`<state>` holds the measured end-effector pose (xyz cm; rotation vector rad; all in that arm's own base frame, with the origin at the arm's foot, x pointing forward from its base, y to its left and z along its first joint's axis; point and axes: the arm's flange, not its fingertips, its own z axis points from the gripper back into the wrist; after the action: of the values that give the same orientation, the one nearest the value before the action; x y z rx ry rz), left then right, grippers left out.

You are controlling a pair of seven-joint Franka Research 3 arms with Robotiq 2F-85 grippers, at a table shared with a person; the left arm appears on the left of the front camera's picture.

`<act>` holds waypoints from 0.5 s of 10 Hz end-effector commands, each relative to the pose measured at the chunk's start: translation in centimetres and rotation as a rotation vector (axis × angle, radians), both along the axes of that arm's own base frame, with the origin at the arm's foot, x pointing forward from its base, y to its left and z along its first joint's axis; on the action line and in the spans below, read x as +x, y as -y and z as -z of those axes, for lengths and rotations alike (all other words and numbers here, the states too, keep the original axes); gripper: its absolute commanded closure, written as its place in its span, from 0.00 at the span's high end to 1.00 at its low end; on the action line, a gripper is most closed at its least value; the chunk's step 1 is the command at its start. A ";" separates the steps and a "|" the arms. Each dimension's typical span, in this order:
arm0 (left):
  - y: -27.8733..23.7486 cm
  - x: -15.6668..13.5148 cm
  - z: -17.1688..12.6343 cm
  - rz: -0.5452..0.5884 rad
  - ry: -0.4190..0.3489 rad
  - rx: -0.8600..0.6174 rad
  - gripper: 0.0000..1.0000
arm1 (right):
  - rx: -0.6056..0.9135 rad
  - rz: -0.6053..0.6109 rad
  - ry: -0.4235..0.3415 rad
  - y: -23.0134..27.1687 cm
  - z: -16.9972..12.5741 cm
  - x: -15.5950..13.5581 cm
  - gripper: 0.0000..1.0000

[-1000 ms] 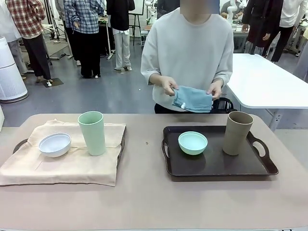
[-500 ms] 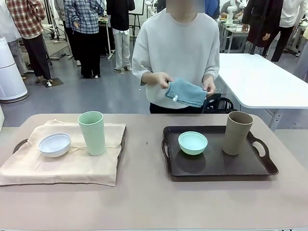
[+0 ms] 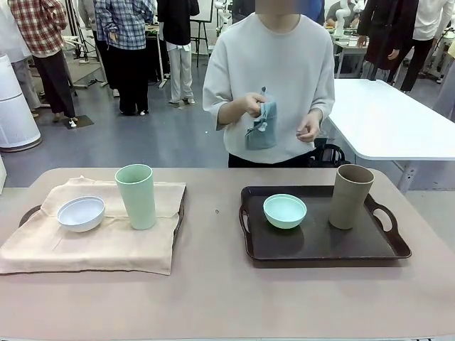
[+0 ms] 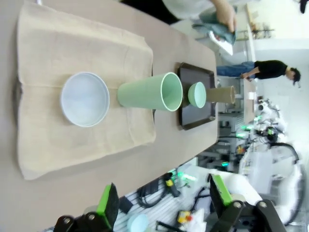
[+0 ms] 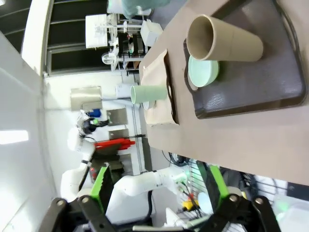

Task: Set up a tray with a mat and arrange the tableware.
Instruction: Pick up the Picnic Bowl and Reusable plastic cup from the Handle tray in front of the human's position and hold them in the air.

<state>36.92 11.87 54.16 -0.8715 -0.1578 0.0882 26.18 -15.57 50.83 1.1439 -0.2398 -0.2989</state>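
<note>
**Two trays laid out; both grippers open, well apart from the tableware**

1. Left gripper (image 4: 164,199): its jaws are spread wide, the green pads facing each other across the gap, and they touch no item. Ahead of these jaws, well apart from them, lies the beige mat (image 4: 48,48). The white bowl (image 4: 85,99) sits on it, roughly in line with one fingertip. The pale green cup (image 4: 149,92) stands upright just beside the bowl, in line with the gap between the jaws. In the front view the mat drapes over a dark tray, of which an edge (image 3: 182,206) shows beside the cup.

2. Right gripper (image 5: 158,186): its jaws are likewise parted to full width and grip no item. Ahead of them, well apart, is the dark brown tray with handles (image 5: 251,92). The mint green bowl (image 5: 203,72) rests on the tray floor. The tan-brown cup (image 5: 224,38) stands upright beyond the bowl as seen from these jaws. The front view shows the two apart, the bowl toward one side of the tray and the cup toward the other. No mat lies under them; both sit on the bare tray.

3. Both trays rest on the brown table (image 3: 213,298), the matted one on the left gripper's side, the bare one on the right gripper's side.

4. Person, at the far side of the table from both pairs of jaws: one hand (image 3: 252,105) holds a folded blue cloth (image 3: 261,126) at chest height, hanging down. The other hand (image 3: 309,129) is near the cloth, not touching it.
</note>
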 end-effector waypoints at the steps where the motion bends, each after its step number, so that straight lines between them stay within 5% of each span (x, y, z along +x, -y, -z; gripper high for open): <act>1: 6.7 0.9 -2.9 0.070 0.036 0.166 1.00 | -0.085 -0.066 0.170 -0.5 -2.1 3.2 1.00; 3: 13.1 2.2 -4.7 0.118 0.001 0.305 1.00 | -0.260 -0.172 0.315 -1.4 -2.5 7.2 1.00; 5: 19.1 4.0 -5.1 0.153 -0.028 0.410 1.00 | -0.424 -0.493 0.411 -1.5 -2.0 9.6 1.00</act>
<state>39.26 -6.67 59.45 -0.5399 -0.1050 -0.0874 34.57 -12.23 53.88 0.8479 -0.3507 0.2634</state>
